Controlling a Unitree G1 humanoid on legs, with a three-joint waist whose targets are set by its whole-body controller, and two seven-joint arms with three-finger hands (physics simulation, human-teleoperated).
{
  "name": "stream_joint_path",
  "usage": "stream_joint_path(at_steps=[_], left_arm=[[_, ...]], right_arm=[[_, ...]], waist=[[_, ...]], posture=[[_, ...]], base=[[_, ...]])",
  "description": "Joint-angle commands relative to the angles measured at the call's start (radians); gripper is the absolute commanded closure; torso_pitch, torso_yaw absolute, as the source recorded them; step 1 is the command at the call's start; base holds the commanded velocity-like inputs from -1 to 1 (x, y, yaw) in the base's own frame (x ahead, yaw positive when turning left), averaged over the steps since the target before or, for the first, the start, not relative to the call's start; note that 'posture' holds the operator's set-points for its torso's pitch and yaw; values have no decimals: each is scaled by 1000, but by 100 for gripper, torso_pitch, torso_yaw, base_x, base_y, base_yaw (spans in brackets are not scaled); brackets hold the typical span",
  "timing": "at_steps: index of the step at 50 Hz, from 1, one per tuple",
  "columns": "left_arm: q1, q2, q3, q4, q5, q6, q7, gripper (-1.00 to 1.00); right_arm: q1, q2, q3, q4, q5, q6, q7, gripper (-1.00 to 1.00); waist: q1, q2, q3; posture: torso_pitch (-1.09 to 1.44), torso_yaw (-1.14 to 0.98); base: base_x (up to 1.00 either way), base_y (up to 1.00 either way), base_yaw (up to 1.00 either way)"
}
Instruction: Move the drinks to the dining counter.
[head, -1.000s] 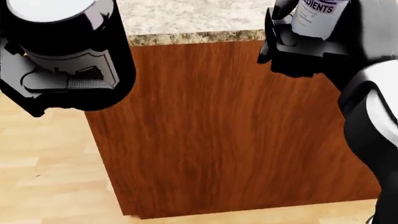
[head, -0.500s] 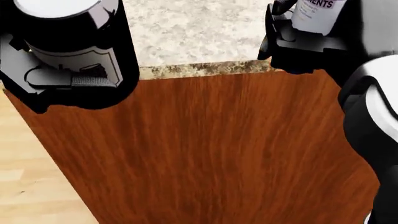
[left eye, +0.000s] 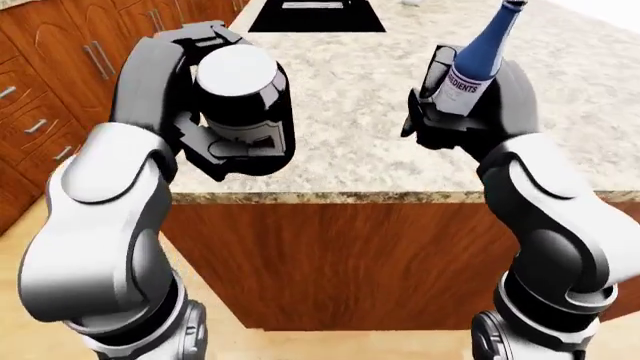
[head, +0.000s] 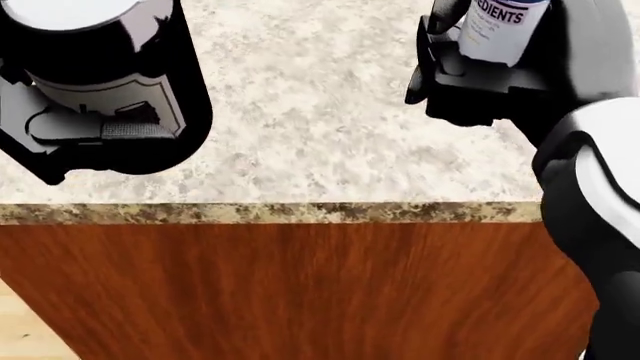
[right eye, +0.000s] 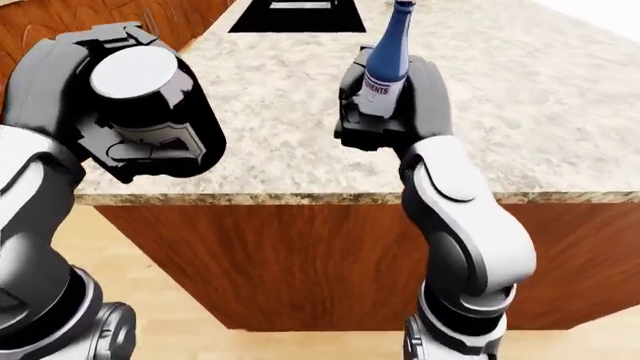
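My left hand (left eye: 215, 139) is shut on a black jar-like drink with a white lid (left eye: 238, 90), held upright above the near edge of the speckled stone counter (left eye: 345, 97). My right hand (left eye: 440, 120) is shut on a blue bottle with a white label (left eye: 478, 56), also upright, over the counter further right. In the head view the black drink (head: 100, 67) fills the top left and the bottle's label (head: 500, 26) shows at the top right. Both drinks hang in the air; neither rests on the counter.
The counter has a wooden side panel (left eye: 340, 255) below its stone edge. A black cooktop (left eye: 315, 13) lies at the counter's top end. Wooden cabinets with handles (left eye: 45, 82) line the left. Light wood floor (right eye: 200, 315) shows beneath.
The whole picture has shifted: the camera moved toward the counter, so its stone top now fills more of the head view. Both hands still hold their drinks, now over the stone.
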Motion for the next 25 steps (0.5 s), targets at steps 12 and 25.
stream_joint_path(at_steps=[12,25], left_arm=[[-13,4,0,-10,-1,-24,5,100],[-20,8,-1,-11,-2,-17,5,100]], right_arm=[[-20,-5,-13,-23,-6,-43,-2,100],[-24,-9,3,-21,-10,-26,7,100]], waist=[[36,-45,8],[12,-13,-10]], posture=[[0,0],[0,0]], base=[[57,0,0],[0,0,0]])
